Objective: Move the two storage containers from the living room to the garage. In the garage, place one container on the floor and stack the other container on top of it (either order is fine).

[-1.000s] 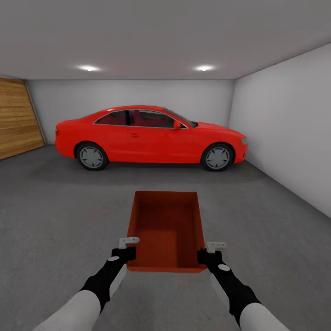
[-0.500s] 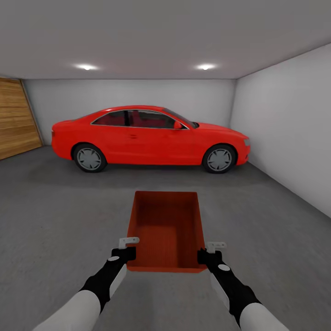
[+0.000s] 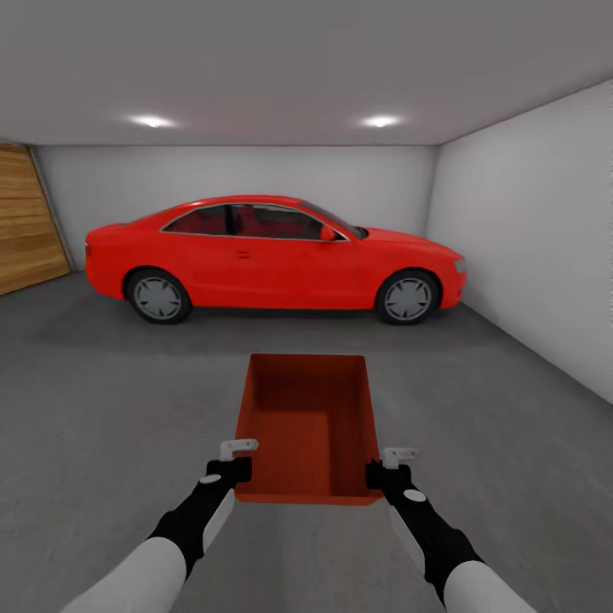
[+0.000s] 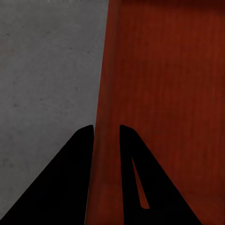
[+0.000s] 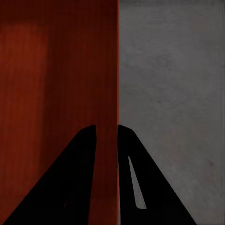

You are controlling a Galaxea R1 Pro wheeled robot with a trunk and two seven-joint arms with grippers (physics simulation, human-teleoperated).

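Closer now, view advanced toward car [image 3: 272, 255]. Bin [image 3: 308, 426] held before it: left gripper [image 3: 238, 458] and right gripper [image 3: 387, 464] clamp opposite side walls.

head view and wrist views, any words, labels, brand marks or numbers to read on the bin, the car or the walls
None: no text can be read anywhere.
Storage container: plain orange-red walls, no label; the wrist views show bare plastic too.
Red car: no badge or plate visible on the side facing the camera.
White walls, wooden door and concrete floor: no signs or markings.
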